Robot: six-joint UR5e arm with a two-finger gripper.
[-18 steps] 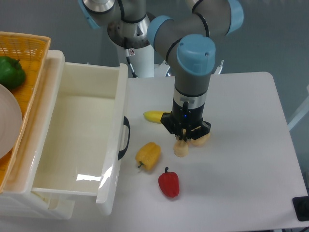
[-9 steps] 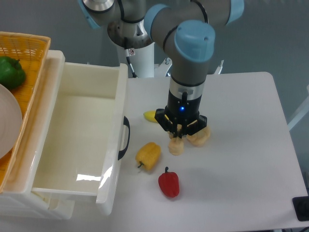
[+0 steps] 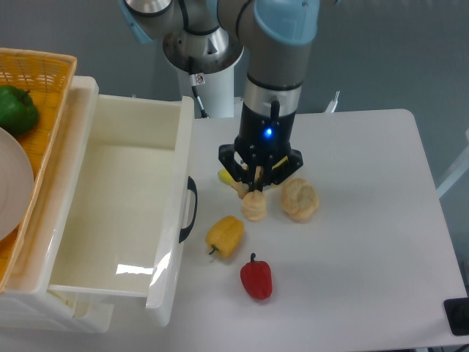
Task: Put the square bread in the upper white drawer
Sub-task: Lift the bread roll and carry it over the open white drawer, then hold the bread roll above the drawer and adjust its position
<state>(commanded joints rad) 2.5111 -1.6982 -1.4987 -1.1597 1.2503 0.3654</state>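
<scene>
- My gripper (image 3: 254, 192) pinches the top of the square bread (image 3: 255, 207), holding it over the table (image 3: 366, 242), just right of the upper white drawer (image 3: 117, 213).
- I judge it light, soft and crushable.
- A gentle pinch across the crust sides suits it.

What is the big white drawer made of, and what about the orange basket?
The upper white drawer looks like glossy plastic: its smooth walls catch a bright glare near the front. The orange basket looks woven, from its criss-cross lattice, though plastic or straw cannot be told.
</scene>
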